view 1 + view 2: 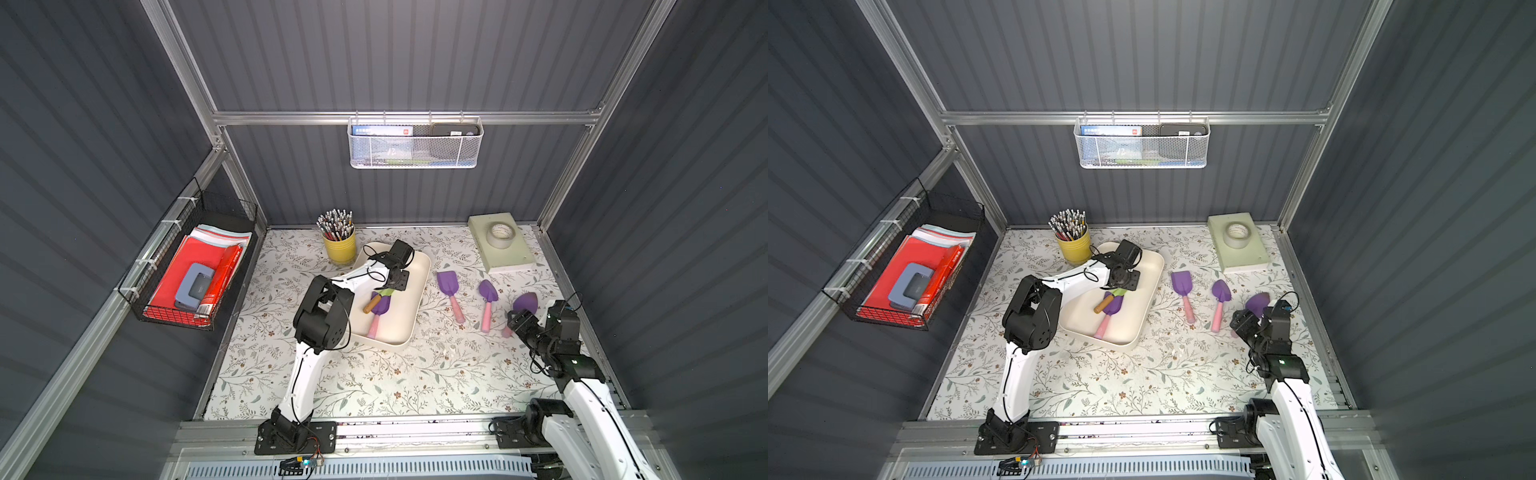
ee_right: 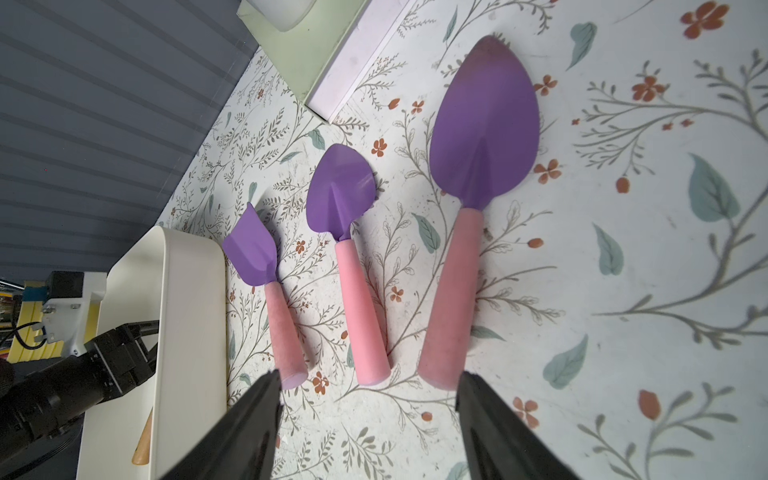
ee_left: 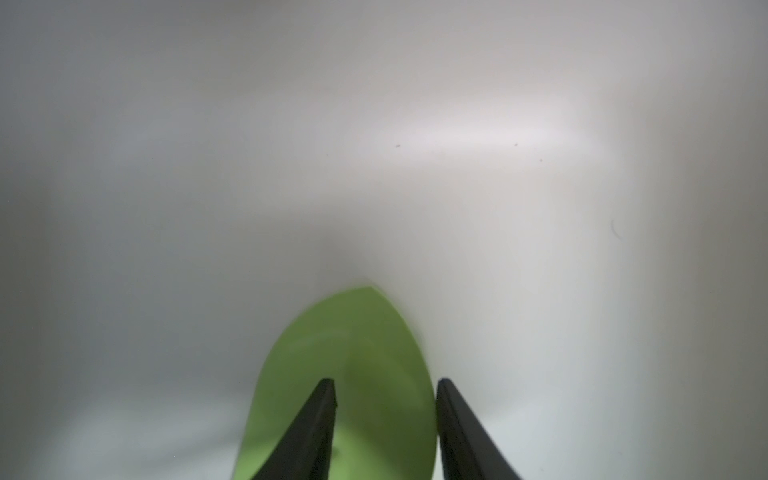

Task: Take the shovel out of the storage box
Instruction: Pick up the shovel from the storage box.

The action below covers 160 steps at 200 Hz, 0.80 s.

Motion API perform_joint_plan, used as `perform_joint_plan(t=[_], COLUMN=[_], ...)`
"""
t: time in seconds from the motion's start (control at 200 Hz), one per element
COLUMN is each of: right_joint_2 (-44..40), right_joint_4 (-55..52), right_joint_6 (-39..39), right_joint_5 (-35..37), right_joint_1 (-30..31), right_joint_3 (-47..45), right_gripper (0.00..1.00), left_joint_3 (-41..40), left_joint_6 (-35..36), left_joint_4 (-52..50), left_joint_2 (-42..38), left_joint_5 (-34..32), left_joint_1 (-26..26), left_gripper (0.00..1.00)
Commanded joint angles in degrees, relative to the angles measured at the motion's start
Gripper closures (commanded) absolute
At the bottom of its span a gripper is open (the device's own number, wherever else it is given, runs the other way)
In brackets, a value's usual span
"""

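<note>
Top views: two shovels [image 1: 381,307] [image 1: 371,303] in box [image 1: 417,269], three outside.

1. The left arm [image 1: 305,361] is reaching forward, elbow raised, wrist bending down.
2. The left gripper [image 3: 386,388] is pointing downward, jaws partly apart; any grip is unclear.
3. The right arm [image 1: 582,390] is crouching low.
4. The right gripper [image 2: 370,376] is hovering, jaws wide apart, empty.

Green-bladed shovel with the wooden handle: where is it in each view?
Both top views: green shovel lies in the storage box, near its middle.
Left wrist: green blade on the box floor, under the left gripper.
Right wrist: only its wooden handle end shows, behind the box wall.
Shared landmark: the cream storage box.
</note>
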Motion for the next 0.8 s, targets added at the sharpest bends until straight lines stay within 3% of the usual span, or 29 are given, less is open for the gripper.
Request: perform_joint_plan(t=[0.0, 0.17, 0.46, 0.72, 0.795], right_joint_2=[0.2, 0.0, 0.8, 0.6, 0.9], right_joint_4=[0.9, 1.0, 2.1, 2.3, 2.5], right_joint_6=[0.2, 0.3, 0.8, 0.8, 0.8], right_joint_5=[-0.6, -0.7, -2.2, -2.1, -2.2], right_joint_1=[-0.2, -0.2, -0.2, -0.2, -0.2], right_joint_3=[-0.5, -0.9, -1.5, -1.7, -1.9], right_gripper=[0.29, 0.29, 0.29, 0.29, 0.29], left_joint_3=[1.7, -0.4, 0.2, -0.2, -0.1], left_joint_6=[-0.7, -0.5, -4.3, -9.5, -9.8], left_joint_4=[-2.7, -2.2, -5.8, -8.3, -8.1], left_joint_2=[0.9, -0.3, 3.5, 6.6, 6.7], left_joint_5=[-3.8, -5.4, -15.9, -21.4, -21.5], left_joint_1=[-0.2, -0.4, -2.8, -4.0, -4.0], left_gripper=[0.55, 0.51, 0.53, 0.62, 0.70])
